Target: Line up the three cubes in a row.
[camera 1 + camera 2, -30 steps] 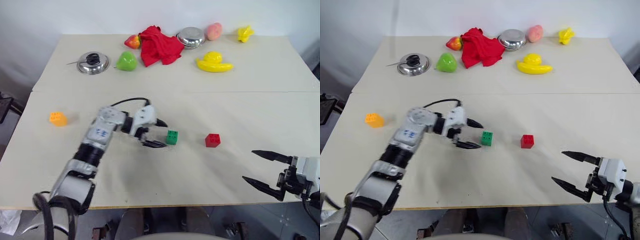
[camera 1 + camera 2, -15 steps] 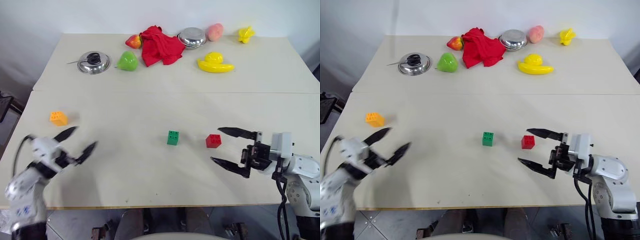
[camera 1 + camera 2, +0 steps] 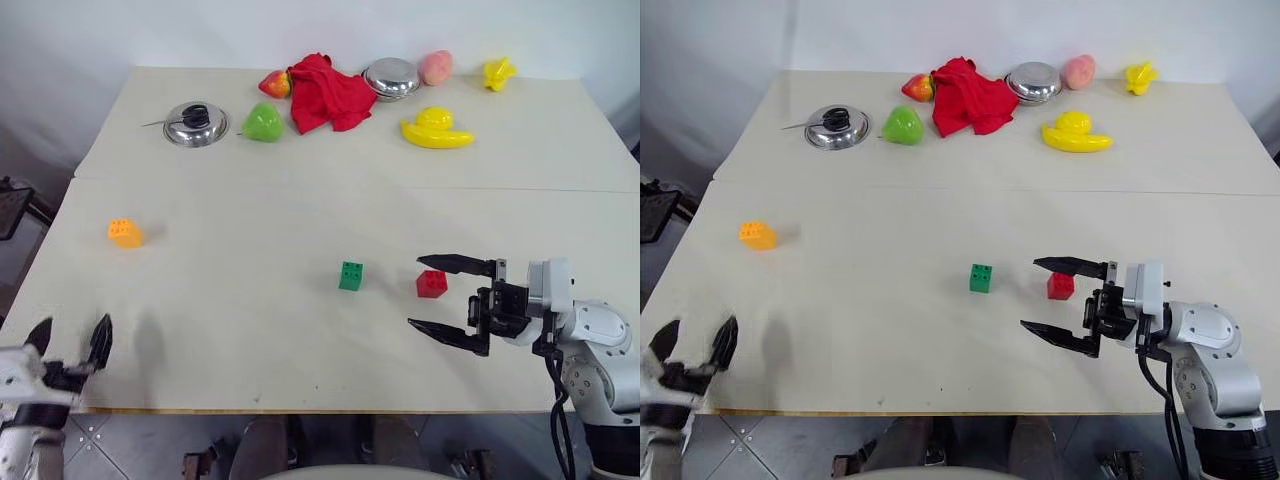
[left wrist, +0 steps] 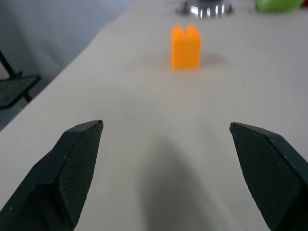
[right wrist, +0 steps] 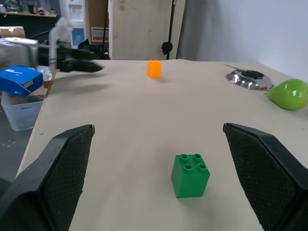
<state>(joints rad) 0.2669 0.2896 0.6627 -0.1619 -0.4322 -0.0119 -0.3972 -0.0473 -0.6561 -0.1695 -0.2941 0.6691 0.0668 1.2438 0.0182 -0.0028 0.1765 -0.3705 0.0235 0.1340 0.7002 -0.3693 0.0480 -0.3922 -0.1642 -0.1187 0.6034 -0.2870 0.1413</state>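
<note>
My right gripper (image 3: 443, 297) is spread wide and empty, the red cube (image 3: 431, 283) lying on the table well below its fingers. The green cube (image 3: 351, 276) sits just left of the red. The orange-yellow cube (image 3: 125, 233) lies well apart, toward the table's (image 3: 300, 200) left edge. My left gripper (image 3: 70, 340) hangs open, empty, at the near-left corner.

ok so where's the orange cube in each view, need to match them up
Left eye view: orange cube at left, alone on the table.
Right eye view: at left, same spot.
Left wrist view: straight ahead, between and beyond the black fingers.
Right wrist view: far across the table, past the green cube.
Shared landmark: the steel lid, beyond the orange cube.
</note>
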